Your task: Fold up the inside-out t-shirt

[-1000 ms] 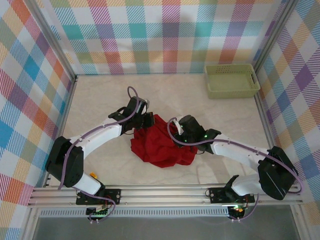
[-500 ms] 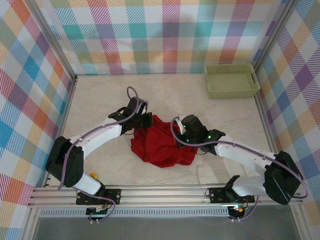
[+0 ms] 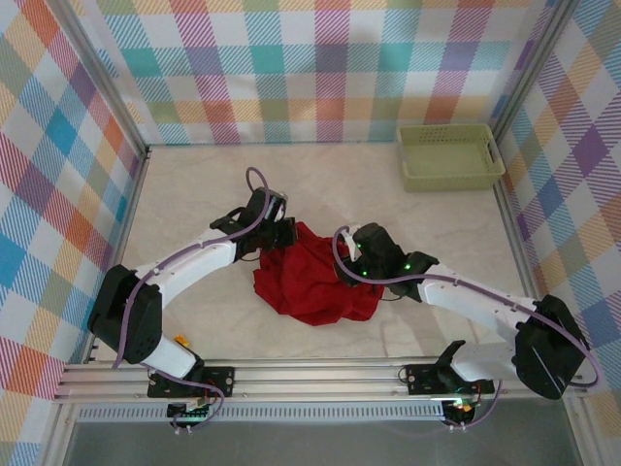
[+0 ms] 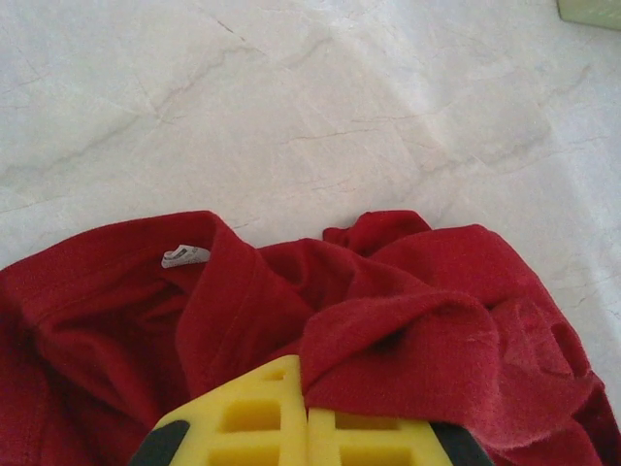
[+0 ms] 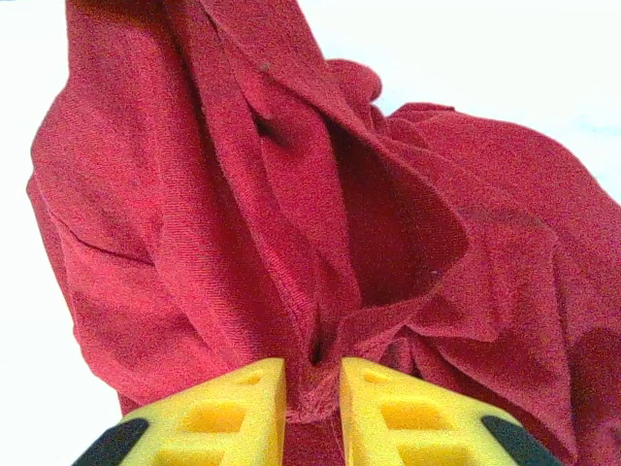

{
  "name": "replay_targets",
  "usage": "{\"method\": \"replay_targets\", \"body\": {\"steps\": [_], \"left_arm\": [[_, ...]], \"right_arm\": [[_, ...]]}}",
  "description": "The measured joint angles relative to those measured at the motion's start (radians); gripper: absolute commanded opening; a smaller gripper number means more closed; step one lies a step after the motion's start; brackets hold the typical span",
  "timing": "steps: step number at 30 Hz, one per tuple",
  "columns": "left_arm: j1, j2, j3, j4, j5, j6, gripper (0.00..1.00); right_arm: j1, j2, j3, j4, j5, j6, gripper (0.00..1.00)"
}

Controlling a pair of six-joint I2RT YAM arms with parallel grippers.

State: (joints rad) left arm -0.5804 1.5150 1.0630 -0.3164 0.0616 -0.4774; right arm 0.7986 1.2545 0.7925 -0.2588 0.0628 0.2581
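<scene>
Left gripper (image 4: 306,427): at the left far edge of the heap. Fingers pressed together, with a fold of red cloth caught at their tips. No shift in the overhead view over the last second.
Neck label (image 4: 184,256): small and white, lying exposed on the cloth just beyond the left fingers.
Inside-out t-shirt (image 3: 309,282): a crumpled deep-red heap at the middle of the table (image 3: 194,194), between the two wrists. Its outline from above is the same as a second ago. No flat panel or straight edge is laid out yet.
Right gripper (image 5: 312,388): at the right edge of the heap. Fingers stand a narrow gap apart with a ridge of cloth in the gap; I cannot tell whether that ridge is clamped or merely lying there.
Right arm: the one thing that has moved. The elbow has swung out to the right and the wrist has drawn back slightly toward the cloth's right edge.
Basket (image 3: 449,155): pale green, far right corner, well apart from the shirt, untouched.
Meaning for the task: the move reads as a re-grip on the right side, not a pull. Folding proper has not begun, and the shirt still needs spreading out.
</scene>
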Motion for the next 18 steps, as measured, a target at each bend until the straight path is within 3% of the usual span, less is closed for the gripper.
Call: {"method": "replay_targets", "body": {"steps": [6, 10, 18], "left_arm": [[0.000, 0.000, 0.000, 0.000, 0.000, 0.000, 0.00], [0.000, 0.000, 0.000, 0.000, 0.000, 0.000, 0.00], [-0.001, 0.000, 0.000, 0.000, 0.000, 0.000, 0.00]], "right_arm": [[-0.039, 0.007, -0.008, 0.005, -0.058, 0.028, 0.32], [-0.075, 0.007, -0.008, 0.008, -0.107, 0.072, 0.43], [-0.093, 0.086, 0.124, -0.096, -0.124, 0.181, 0.45]]}}
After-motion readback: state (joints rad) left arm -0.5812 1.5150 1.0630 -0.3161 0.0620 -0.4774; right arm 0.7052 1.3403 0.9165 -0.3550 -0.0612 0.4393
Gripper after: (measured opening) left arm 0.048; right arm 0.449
